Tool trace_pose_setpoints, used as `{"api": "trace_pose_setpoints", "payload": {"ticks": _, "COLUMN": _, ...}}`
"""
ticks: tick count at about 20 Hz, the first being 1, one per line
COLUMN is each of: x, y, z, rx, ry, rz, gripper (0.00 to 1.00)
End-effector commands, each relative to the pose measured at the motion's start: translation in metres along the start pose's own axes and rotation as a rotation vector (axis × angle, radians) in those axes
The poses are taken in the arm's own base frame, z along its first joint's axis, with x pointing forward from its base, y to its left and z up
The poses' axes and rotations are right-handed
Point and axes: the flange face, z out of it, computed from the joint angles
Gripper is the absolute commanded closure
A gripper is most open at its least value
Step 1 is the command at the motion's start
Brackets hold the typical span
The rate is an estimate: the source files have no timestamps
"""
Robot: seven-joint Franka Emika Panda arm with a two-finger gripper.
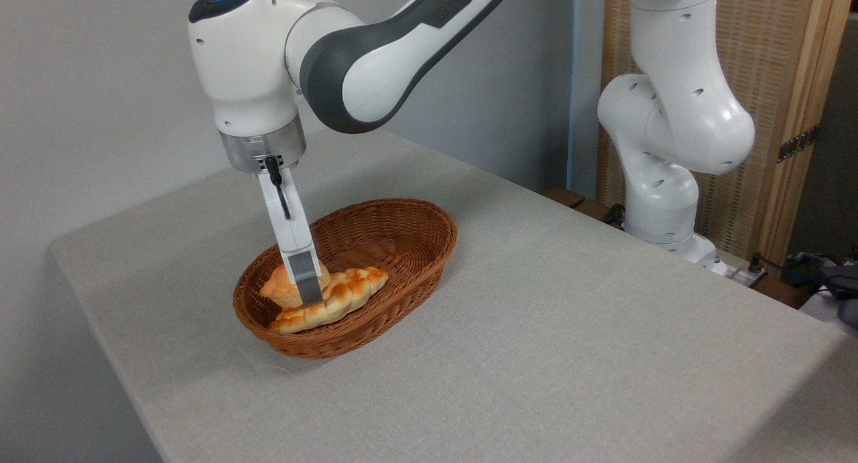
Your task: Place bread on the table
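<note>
While the claw (307,295) reached down into the wicker basket (402,232), we judged the pickup step was in hand. The round bun (278,285) lay in the basket's near end, touching the braided loaf (342,292). We could not tell whether the claw gripped it. Next, it would need lifting out onto the desk (570,329). We read no writing anywhere.

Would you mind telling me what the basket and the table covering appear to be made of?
The basket looks like brown woven wicker, matte, with visible interlaced strands. The table seems covered in plain grey-beige cloth, matte and finely textured, lying flat with straight edges.
</note>
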Motion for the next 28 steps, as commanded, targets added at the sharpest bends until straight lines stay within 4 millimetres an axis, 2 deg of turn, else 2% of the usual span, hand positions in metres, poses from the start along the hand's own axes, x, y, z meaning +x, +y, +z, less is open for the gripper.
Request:
{"api": "trace_pose_setpoints", "payload": {"ticks": 1, "x": -0.001, "y": 0.001, "z": -0.002, "rx": 0.012, "ry": -0.004, "rz": 0.016, "gripper": 0.59}}
{"api": "trace_pose_setpoints", "payload": {"ticks": 7, "x": -0.001, "y": 0.001, "z": -0.009, "rx": 0.017, "ry": 0.002, "rz": 0.006, "gripper": 0.56}}
{"api": "trace_pose_setpoints", "payload": {"ticks": 12, "x": -0.014, "y": 0.007, "z": -0.051, "rx": 0.058, "ry": 0.041, "rz": -0.036, "gripper": 0.55}}
{"api": "trace_pose_setpoints", "payload": {"ticks": 14, "x": -0.030, "y": 0.003, "z": -0.065, "rx": 0.065, "ry": 0.044, "rz": -0.066, "gripper": 0.54}}
{"api": "trace_pose_setpoints", "payload": {"ticks": 16, "x": -0.055, "y": -0.007, "z": -0.080, "rx": 0.074, "ry": 0.049, "rz": -0.109, "gripper": 0.53}}
{"api": "trace_pose_setpoints", "payload": {"ticks": 20, "x": -0.102, "y": -0.034, "z": -0.087, "rx": 0.085, "ry": 0.048, "rz": -0.199, "gripper": 0.52}}
{"api": "trace_pose_setpoints", "payload": {"ticks": 23, "x": -0.134, "y": -0.055, "z": -0.084, "rx": 0.096, "ry": 0.043, "rz": -0.255, "gripper": 0.52}}
{"api": "trace_pose_setpoints", "payload": {"ticks": 25, "x": -0.139, "y": -0.063, "z": -0.071, "rx": 0.085, "ry": 0.026, "rz": -0.268, "gripper": 0.50}}
{"api": "trace_pose_setpoints", "payload": {"ticks": 27, "x": -0.157, "y": -0.075, "z": -0.066, "rx": 0.094, "ry": 0.022, "rz": -0.302, "gripper": 0.49}}
{"api": "trace_pose_setpoints", "payload": {"ticks": 28, "x": -0.159, "y": -0.080, "z": -0.062, "rx": 0.099, "ry": 0.021, "rz": -0.303, "gripper": 0.48}}
